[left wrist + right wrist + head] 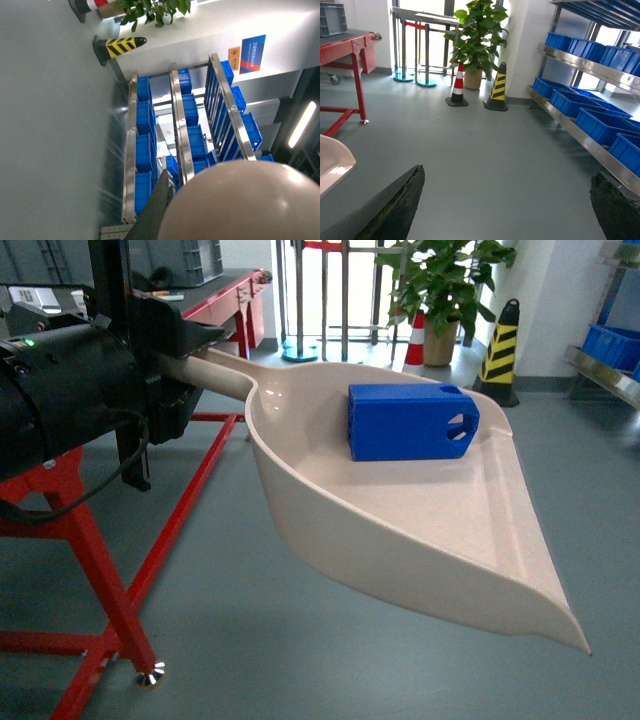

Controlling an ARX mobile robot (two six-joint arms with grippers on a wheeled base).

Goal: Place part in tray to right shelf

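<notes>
Part [410, 422] rests loose on its side at far end of tray [400, 530], clear of the handle. Left gripper [165, 365] clamps the handle; tray held above floor. Right gripper [505, 205] wide open, empty. Right shelf [590, 145] well apart, to the right. Risk: tray tilting lip-down during travel, part sliding off.
</notes>
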